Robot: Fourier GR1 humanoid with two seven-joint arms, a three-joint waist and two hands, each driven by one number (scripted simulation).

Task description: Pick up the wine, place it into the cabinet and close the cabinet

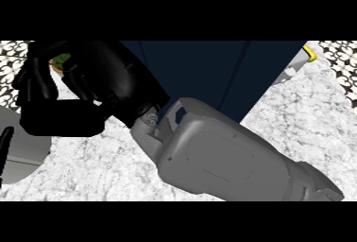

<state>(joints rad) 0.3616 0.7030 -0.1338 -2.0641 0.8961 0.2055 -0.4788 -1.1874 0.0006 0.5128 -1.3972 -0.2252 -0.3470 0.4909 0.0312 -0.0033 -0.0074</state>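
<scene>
My right hand (66,90) fills the upper left, close to the view, on a grey forearm (223,156) that comes up from the lower right. Its fingers are curled. In the gap between them shows a small green and brownish piece (61,60), which looks like part of the wine; the rest is hidden by the hand. The dark blue cabinet (209,71) stands at the top centre, just right of the hand. A thin black sliver (5,142) at the left edge may be my left hand.
White speckled counter (300,123) spreads around the arm. A grey rounded shape (24,151) lies at the left edge. A grey and yellow object (307,56) sits at the cabinet's top right. Patterned tiles (342,56) line the back.
</scene>
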